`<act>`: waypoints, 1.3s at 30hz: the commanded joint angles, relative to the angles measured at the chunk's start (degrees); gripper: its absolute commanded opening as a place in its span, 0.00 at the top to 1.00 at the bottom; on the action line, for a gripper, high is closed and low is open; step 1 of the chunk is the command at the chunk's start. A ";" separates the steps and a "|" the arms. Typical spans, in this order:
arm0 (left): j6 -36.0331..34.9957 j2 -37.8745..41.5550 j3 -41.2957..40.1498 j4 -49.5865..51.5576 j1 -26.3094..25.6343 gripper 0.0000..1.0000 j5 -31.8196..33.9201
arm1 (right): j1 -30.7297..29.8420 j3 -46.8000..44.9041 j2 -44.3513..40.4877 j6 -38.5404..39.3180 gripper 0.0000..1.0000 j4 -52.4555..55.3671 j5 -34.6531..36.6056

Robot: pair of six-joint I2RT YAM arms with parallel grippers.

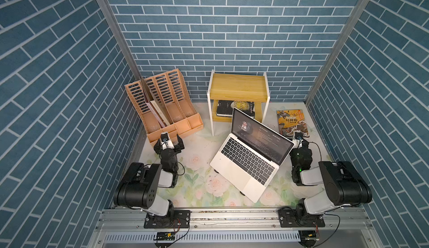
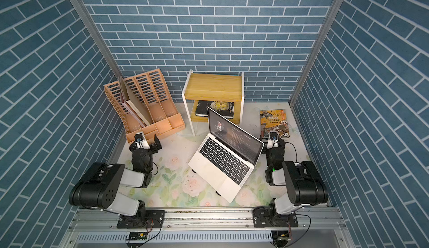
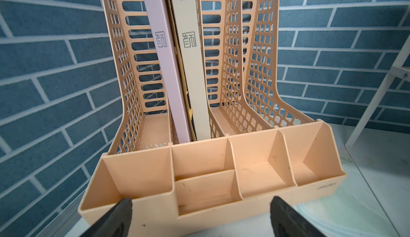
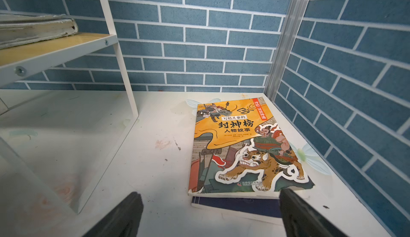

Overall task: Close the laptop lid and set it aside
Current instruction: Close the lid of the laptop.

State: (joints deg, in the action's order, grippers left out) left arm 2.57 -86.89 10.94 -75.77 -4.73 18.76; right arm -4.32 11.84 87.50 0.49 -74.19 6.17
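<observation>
The thin silver-white laptop [image 1: 246, 165] stands open on the floral bench [image 1: 199, 163] at centre-right of both top views. Its dark-screened lid [image 1: 260, 133] is raised, and the hinge runs diagonally from upper left to lower right. Our right hand [image 1: 300, 142], spread wide and empty, sits just beside the lid's right-of-frame corner and is the nearer. Our left hand [image 1: 169, 142], equally wide and empty, faces the peach plastic file rack [image 1: 162, 103], well apart at left.
</observation>
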 commanded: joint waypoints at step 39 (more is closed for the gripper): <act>32.34 55.05 2.83 63.96 -0.07 0.00 -31.76 | 0.62 26.26 -54.97 -30.86 0.00 78.67 0.08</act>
State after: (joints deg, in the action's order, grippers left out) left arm 32.67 -30.70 11.25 -21.32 -4.67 -6.09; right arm -3.84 32.97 32.88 -30.20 1.98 16.95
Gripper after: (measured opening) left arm 0.996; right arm 0.996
